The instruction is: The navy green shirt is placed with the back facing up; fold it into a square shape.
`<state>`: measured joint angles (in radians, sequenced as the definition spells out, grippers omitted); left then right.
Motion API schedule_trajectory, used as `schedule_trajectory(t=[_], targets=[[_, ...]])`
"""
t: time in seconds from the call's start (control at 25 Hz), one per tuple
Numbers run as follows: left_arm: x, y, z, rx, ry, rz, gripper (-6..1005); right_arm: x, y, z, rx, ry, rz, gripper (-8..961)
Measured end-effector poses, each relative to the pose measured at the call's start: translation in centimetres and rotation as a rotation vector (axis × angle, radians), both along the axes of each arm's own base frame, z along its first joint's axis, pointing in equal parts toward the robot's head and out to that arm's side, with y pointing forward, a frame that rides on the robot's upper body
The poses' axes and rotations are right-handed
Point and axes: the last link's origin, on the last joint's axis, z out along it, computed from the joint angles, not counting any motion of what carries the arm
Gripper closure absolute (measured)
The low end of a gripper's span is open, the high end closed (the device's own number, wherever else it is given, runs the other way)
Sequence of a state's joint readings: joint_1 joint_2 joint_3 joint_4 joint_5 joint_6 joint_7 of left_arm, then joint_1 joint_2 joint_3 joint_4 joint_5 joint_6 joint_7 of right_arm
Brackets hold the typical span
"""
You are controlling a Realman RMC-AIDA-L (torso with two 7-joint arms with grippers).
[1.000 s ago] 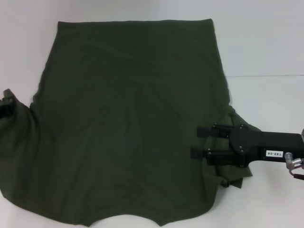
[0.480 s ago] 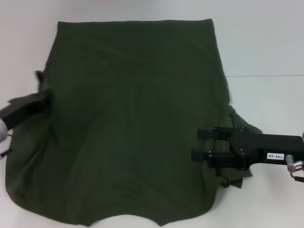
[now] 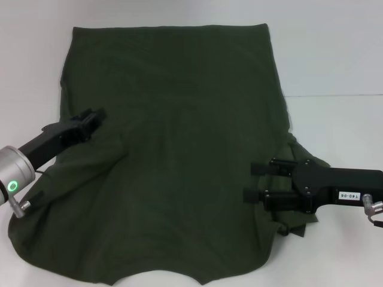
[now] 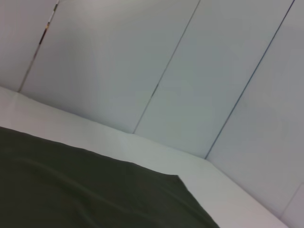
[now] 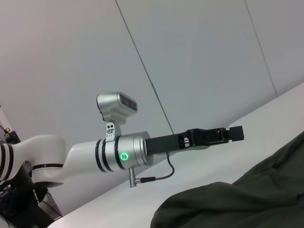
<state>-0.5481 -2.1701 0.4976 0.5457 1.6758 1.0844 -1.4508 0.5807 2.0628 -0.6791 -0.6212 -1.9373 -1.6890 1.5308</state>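
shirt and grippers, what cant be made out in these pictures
- Shirt: its underside is face down in every view; the neckline lies just inside the head view's bottom edge.
- Left gripper: dark against dark cloth in the head view, so any grip is unclear.
- Right gripper: its jaws stand apart, but its body hides the bunched cloth beneath.

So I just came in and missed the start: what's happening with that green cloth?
A two-armed robot is folding the navy green shirt, which lies spread on the white table. The left pincer has swung in over the shirt's left side, where the sleeve has been brought inward. The right pincer, open, sits over the right edge beside the bunched right sleeve. The shirt is far from a square yet.
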Motion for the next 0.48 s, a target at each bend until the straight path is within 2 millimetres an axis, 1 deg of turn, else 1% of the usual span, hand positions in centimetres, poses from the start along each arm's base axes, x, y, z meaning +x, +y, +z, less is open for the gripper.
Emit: schedule_trajectory(t=[0.12,0.24,0.36,0.4,0.48], targets=[[-0.3,-0.3,0.1,0.005,-0.002,-0.001,734,0.0,0.1,0.1,0.003,0.000,-0.001,94],[-1.2,-0.6,0.5,0.033,0.027,0.015,594,0.0,0.2,0.2,0.008,-0.001,-0.001,94],[-3.1,-1.3,1.2,0.078,0.071,0.073,463,0.0,0.3,0.2,0.010,-0.001,-0.002,95],[-3.1,-1.3,1.2,0.078,0.071,0.073,424,-0.1,0.3,0.2,0.009,0.000,-0.004,95],[-4.3,-2.0,1.6,0.089,0.083,0.113,348,-0.1,0.3,0.2,0.007,0.001,-0.007,95]])
